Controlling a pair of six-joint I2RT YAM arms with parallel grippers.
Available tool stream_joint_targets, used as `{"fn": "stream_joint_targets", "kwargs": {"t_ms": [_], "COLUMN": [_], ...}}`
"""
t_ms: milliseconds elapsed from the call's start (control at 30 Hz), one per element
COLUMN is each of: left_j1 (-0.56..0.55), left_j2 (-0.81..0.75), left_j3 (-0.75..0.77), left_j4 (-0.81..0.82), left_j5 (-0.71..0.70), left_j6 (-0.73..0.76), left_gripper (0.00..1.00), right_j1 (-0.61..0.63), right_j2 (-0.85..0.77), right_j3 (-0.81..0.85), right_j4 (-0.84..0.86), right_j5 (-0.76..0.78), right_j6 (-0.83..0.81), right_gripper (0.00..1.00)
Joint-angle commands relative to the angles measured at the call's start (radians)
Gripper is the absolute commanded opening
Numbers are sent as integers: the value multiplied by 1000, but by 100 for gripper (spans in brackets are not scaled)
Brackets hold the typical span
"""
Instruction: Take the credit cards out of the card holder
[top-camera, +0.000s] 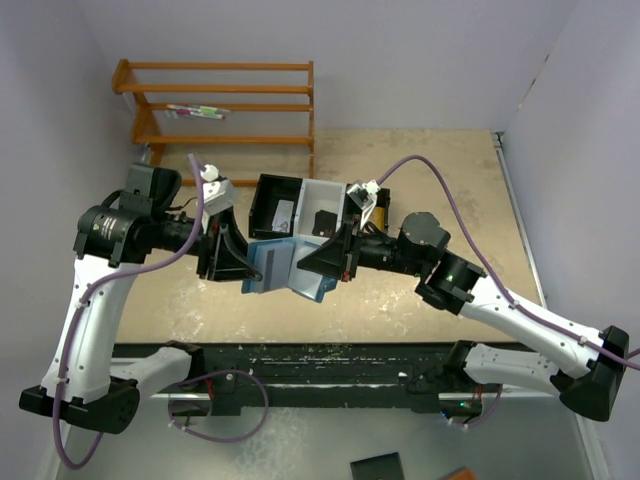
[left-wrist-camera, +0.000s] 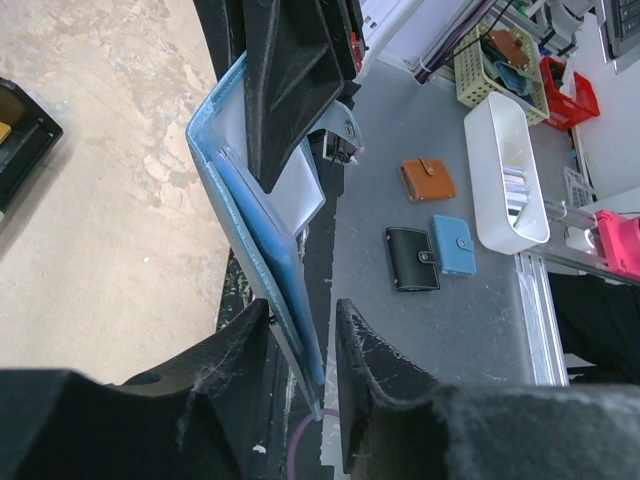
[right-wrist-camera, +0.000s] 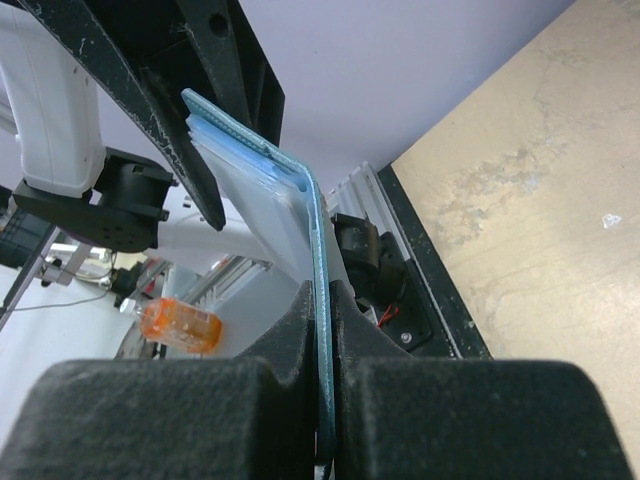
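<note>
Table (top-camera: 430, 190): tan surface; both arms reach in over its near edge.
Wooden rack (top-camera: 225, 105): stands at the far left, well apart from the work.
Tray (top-camera: 268, 190): black-and-white, three compartments, lies just beyond the grippers.
Card holder (left-wrist-camera: 250, 250): blue, held off the table between the two arms and in front of the tray. It is folded open at an angle, with one flap towards each gripper and pale pockets on the inside.
Right gripper (right-wrist-camera: 322, 300): clenched on the edge of one flap, which it pinches flat between the fingers.
Left gripper (left-wrist-camera: 300, 310): jaws parted wider than the flap that runs between them, with a gap on one side. Judged released, not gripping.
Credit cards: none can be told apart from the pocket layers; judged to be inside the holder.
Step in hand: steadying and opening the holder; no card is out.
Next move: the left gripper must close on the holder, then the right gripper lets go.
</note>
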Motion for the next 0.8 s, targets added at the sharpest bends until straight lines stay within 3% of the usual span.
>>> {"fn": "stream_joint_targets", "kwargs": {"t_ms": [0, 133, 300, 467, 633, 767], "left_j1": [2, 2, 2, 2, 2, 2], "left_j2": [-4, -2, -31, -29, -40, -63], "left_j3": [6, 4, -28, -34, -50, -90], "left_j4": [-33, -56, 62, 65, 114, 243], "left_j5": [48, 41, 17, 31, 5, -140], "left_j6": [62, 85, -12, -20, -65, -168], "left_gripper": [34, 30, 25, 17, 16, 22], "right_j1": [1, 0, 1, 0, 1, 1], "right_j2": [-21, -25, -21, -24, -17, -12], "right_j3": [38, 35, 35, 28, 29, 29], "right_j4": [42, 43, 53, 67, 83, 96], "right_j5": [-2, -1, -14, -23, -37, -45], "right_j6": [-8, -7, -3, 2, 6, 7], "right_gripper": [0, 0, 0, 0, 0, 0]}}
